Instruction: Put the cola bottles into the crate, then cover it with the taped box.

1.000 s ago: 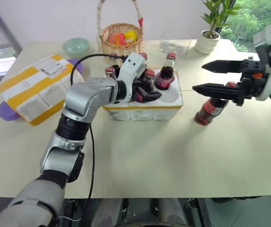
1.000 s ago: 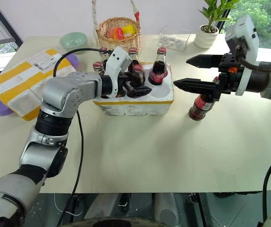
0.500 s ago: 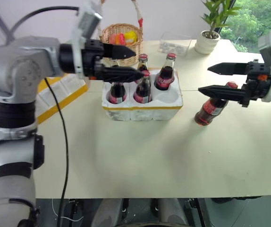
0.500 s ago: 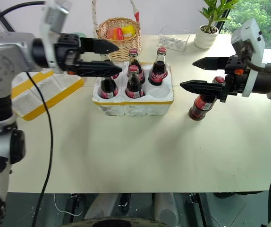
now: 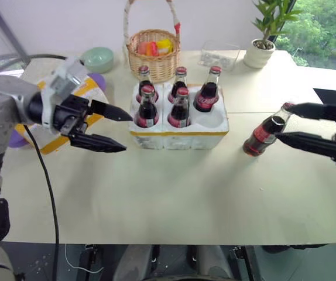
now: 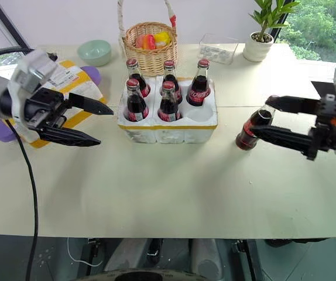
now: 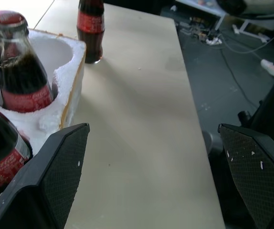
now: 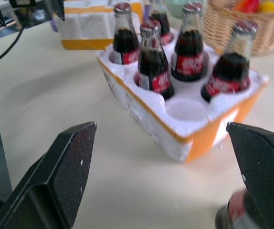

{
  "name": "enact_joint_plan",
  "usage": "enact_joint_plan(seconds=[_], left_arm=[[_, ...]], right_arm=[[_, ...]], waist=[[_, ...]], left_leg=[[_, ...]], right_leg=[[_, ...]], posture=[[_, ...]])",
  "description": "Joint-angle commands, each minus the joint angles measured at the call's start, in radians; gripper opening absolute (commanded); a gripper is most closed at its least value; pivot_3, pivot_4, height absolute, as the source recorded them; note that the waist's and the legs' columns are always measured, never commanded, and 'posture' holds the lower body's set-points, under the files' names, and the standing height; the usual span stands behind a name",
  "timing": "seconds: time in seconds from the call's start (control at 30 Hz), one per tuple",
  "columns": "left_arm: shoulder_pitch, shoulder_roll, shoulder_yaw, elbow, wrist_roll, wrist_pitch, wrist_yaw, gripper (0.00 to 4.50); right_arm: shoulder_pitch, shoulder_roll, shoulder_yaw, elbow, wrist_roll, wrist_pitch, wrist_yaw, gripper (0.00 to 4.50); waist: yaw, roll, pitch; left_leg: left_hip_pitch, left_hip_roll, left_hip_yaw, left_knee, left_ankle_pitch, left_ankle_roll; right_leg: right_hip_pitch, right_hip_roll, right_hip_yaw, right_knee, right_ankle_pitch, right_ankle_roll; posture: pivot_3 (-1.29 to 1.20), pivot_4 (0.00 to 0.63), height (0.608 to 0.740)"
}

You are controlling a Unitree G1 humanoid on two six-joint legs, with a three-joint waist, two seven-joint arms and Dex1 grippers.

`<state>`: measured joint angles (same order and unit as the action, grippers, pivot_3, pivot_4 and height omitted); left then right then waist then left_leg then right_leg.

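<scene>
Glass is the handling problem here: the sixth cola bottle stands upright on the tabletop, just to the right of the crate, and it looks smooth, hard and rather top-heavy with its dark fill. The right end effector has its two black fingers spread wide on either side of the bottle's upper part, closed on nothing; whether a finger touches the glass cannot be told. I judge the best hold to be across the red label or just above it, where the body is widest and the paper offers some friction. A pinch at the thin neck or red cap would let it swing or slip.

Five cola bottles stand upright in the crate's sockets, and the front right socket is empty. The white foam is light and crumbly, so the bottle should go down straight to avoid gouging the rim or shoving the block.

The left end effector hangs fully open and empty, left of the crate. Behind it lies the taped box, tilted and partly resting on something purple. It is bulky yet probably light; its foam walls dent easily, and the yellow tape is slick, so it likely needs both end effectors on opposite sides.
</scene>
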<state>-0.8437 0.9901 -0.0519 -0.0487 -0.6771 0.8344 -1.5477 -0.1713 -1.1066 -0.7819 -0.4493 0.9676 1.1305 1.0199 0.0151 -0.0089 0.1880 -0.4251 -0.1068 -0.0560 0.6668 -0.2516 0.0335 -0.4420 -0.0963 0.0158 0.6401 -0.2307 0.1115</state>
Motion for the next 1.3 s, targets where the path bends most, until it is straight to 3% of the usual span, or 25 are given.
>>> enact_joint_plan(seconds=[0.03, 0.2, 0.33, 0.43, 1.27, 1.3], left_arm=[[-0.039, -0.025, 0.01, 0.027, 0.017, -0.036, 0.017, 4.49], [-0.062, -0.071, 0.017, 0.037, 0.009, -0.028, 0.04, 4.49], [-0.047, -0.075, 0.022, 0.011, 0.006, -0.024, 0.054, 4.49], [-0.044, -0.075, 0.028, -0.004, -0.006, -0.008, 0.065, 4.49], [0.0, -0.082, 0.044, -0.096, -0.052, 0.016, 0.139, 4.49], [0.001, -0.08, 0.045, -0.098, -0.054, 0.017, 0.139, 4.5]], right_arm=[[0.086, 0.049, -0.128, -0.065, 0.026, 0.048, -0.065, 4.5], [0.239, 0.249, -0.113, -0.132, -0.096, -0.056, -0.26, 4.5], [0.246, 0.425, -0.025, -0.114, -0.175, -0.182, -0.394, 4.5], [0.246, 0.485, 0.047, -0.079, -0.232, -0.274, -0.422, 4.5], [-0.081, 0.508, 0.39, 0.402, -0.415, -0.58, -0.413, 4.5], [-0.089, 0.512, 0.389, 0.414, -0.413, -0.586, -0.414, 3.95]], waist=[[0.0, 0.0, 0.0], [-0.002, 0.0, 0.0], [-0.006, 0.0, -0.001], [-0.005, 0.0, -0.001], [-0.007, 0.0, -0.001], [-0.006, 0.0, -0.001]], left_leg=[[0.0, 0.0, 0.0, 0.0, 0.0, 0.0], [0.0, 0.0, 0.0, 0.0, 0.0, 0.0], [0.001, 0.0, 0.001, -0.001, 0.001, -0.002], [0.002, 0.0, 0.001, -0.001, 0.001, -0.002], [0.005, 0.0, 0.001, -0.001, 0.003, -0.005], [0.005, 0.0, 0.001, -0.001, 0.004, -0.006]], right_leg=[[0.001, 0.0, 0.0, -0.001, 0.0, 0.0], [0.0, 0.0, 0.0, -0.001, 0.0, 0.0], [0.0, 0.001, 0.001, 0.0, 0.0, 0.0], [0.0, 0.001, 0.001, 0.002, 0.0, 0.0], [0.001, 0.002, 0.001, 0.004, 0.0, 0.0], [0.001, 0.002, 0.001, 0.004, 0.0, 0.0]], posture=[[0.0, 0.15, 0.738], [0.0, 0.15, 0.738], [0.0, 0.15, 0.738], [0.0, 0.15, 0.738], [0.0, 0.15, 0.738], [0.0, 0.15, 0.738]])
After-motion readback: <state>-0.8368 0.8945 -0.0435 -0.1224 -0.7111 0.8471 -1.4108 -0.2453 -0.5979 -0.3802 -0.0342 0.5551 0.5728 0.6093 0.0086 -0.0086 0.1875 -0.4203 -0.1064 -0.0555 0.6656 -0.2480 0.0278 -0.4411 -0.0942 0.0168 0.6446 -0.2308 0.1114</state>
